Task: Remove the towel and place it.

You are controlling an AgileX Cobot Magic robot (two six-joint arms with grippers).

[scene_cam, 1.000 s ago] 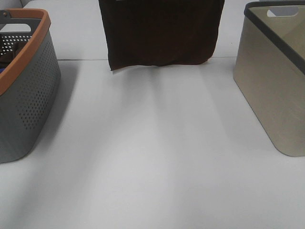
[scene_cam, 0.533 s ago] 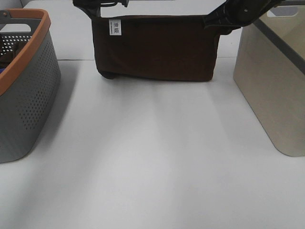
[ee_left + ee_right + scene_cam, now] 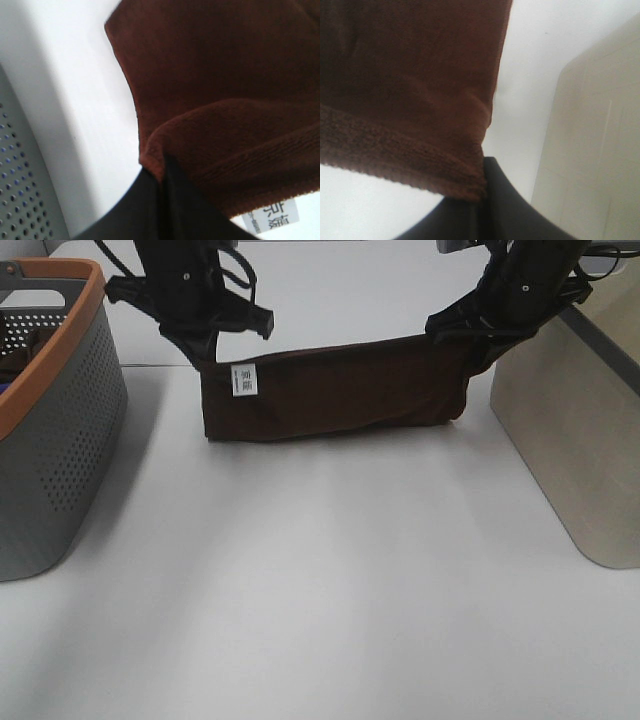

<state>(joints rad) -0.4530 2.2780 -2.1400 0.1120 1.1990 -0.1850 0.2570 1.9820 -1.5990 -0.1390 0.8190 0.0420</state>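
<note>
On the white table [image 3: 320, 590], towards the middle of its far edge and between the grey basket [image 3: 60, 440] on the left side and the beige basket [image 3: 570, 440] on the right, the towel [image 3: 340, 390] hangs spread, so the placing step seems to be in hand. The left gripper [image 3: 205, 358] and right gripper [image 3: 478, 345] are each clenched on an upper corner, and the next move likely calls for drawing the cloth flat before letting go together. The towel is dark brown and plush with a stitched hem, its lower fold apparently resting on the surface and a small white label [image 3: 242, 381] at the left-hand corner.
</note>
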